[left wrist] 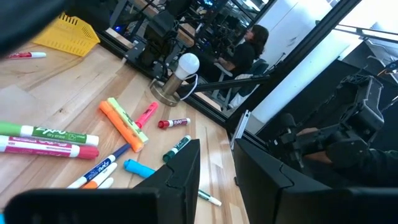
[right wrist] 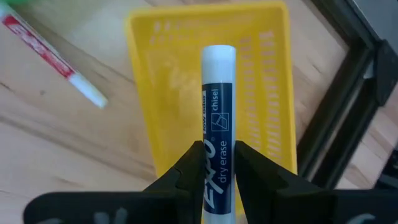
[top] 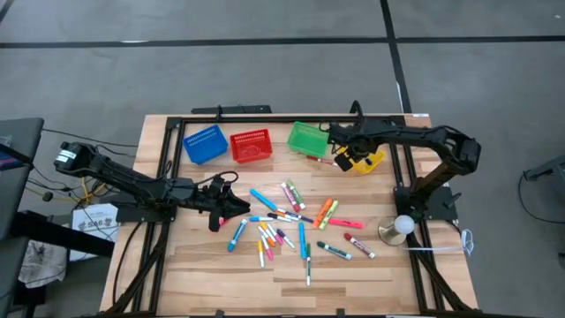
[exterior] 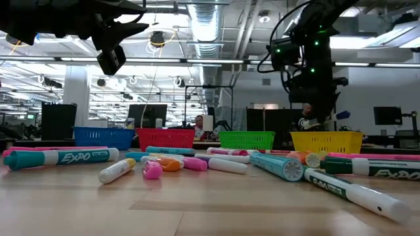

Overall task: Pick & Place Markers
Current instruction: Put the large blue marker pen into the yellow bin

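Several markers (top: 296, 221) lie scattered on the wooden table (top: 221, 283) at its middle. At the far right my right gripper (top: 351, 159) hangs over the yellow basket (right wrist: 186, 74), shut on a white marker with a dark blue label (right wrist: 219, 93). Left of the scattered markers my left gripper (top: 231, 205) points level toward them. It is open, with nothing between its fingers (left wrist: 186, 171). A red marker (right wrist: 50, 59) lies on the table beside the yellow basket. My right gripper pinches the marker's labelled barrel (right wrist: 217, 146) between its two fingers. The fingers slant steeply down from above, and the marker lies across them. Its white end (right wrist: 219, 53) sticks out ahead over the yellow basket's inside. The marker is lifted clear.
Blue (top: 205, 144), red (top: 251, 146) and green (top: 306, 139) baskets stand in a row along the far edge, left of the yellow one. A white ball on a metal base (top: 402, 227) stands at the right. Black frame rails (top: 168, 177) border the table.
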